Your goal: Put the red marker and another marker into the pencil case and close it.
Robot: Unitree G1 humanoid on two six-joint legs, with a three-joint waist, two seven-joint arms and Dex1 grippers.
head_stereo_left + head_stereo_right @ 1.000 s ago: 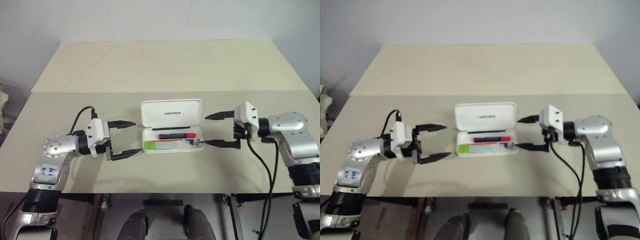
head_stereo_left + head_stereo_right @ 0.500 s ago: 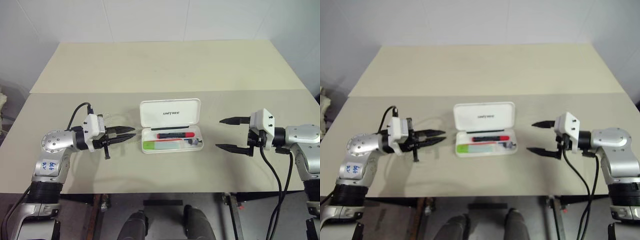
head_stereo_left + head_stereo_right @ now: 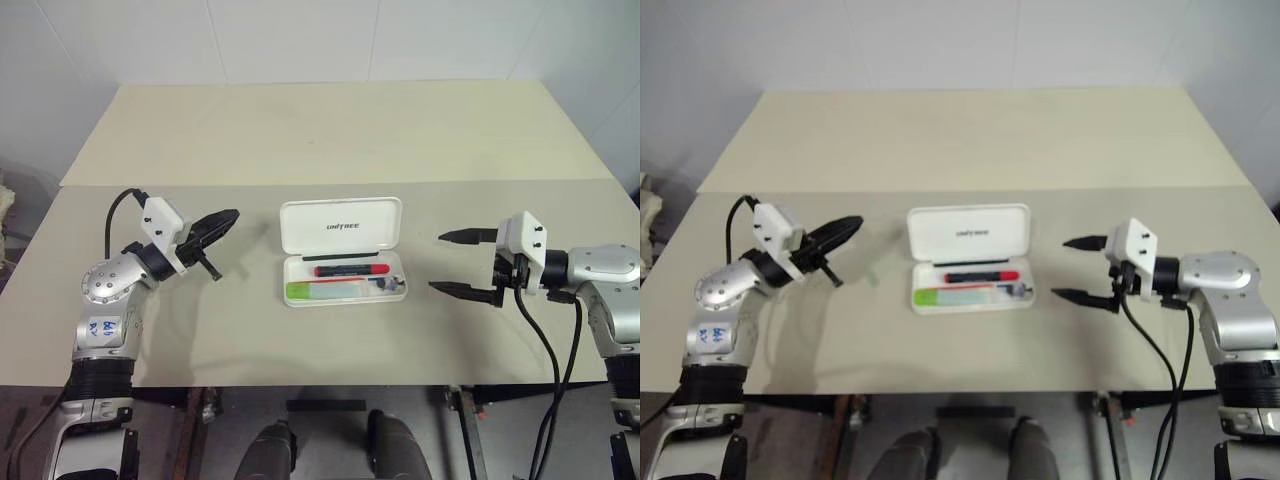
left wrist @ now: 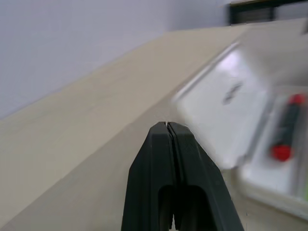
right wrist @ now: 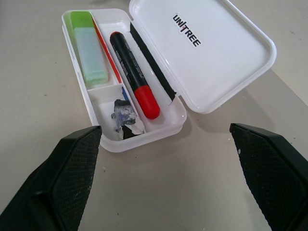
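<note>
Since a second ago the left claw has snapped shut on nothing and swung away from the pencil case, now pointing up and inward over bare worktop well to the case's left. Meanwhile the right claw has drawn back from the case's right end and hangs near it, fingers spread wide and empty. Nothing about the case has shifted: it lies open at the middle of the worktop, lid (the one printed "UNITREE") raised behind the tray. Inside, the red marker lies along the rear compartment, and the green marker lies along the front one. A small dark lump sits in the little compartment at the right end.
</note>
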